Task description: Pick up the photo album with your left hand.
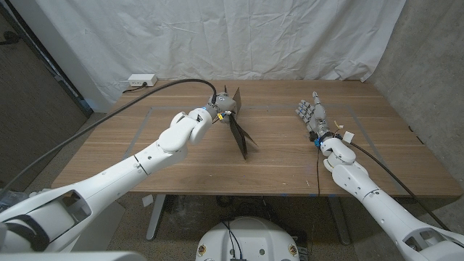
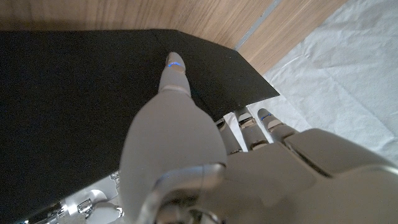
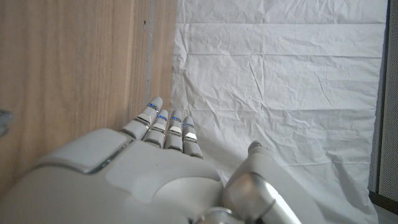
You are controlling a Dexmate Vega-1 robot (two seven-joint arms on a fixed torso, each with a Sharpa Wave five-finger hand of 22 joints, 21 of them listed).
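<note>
The photo album is a thin black book, held tilted above the middle of the table with its lower corner near the wood. My left hand grips its upper end. In the left wrist view the black cover spreads wide, with my left hand clasping it, a finger pressed on the cover and others wrapped past its edge. My right hand is held above the table at the right, fingers stretched out together toward the backdrop, holding nothing. My right hand also appears with straight fingers beside the wood.
A white power strip lies at the table's far left corner. Grey tape lines mark a rectangle on the wooden table. A white cloth backdrop hangs behind. A black cable runs along my left arm.
</note>
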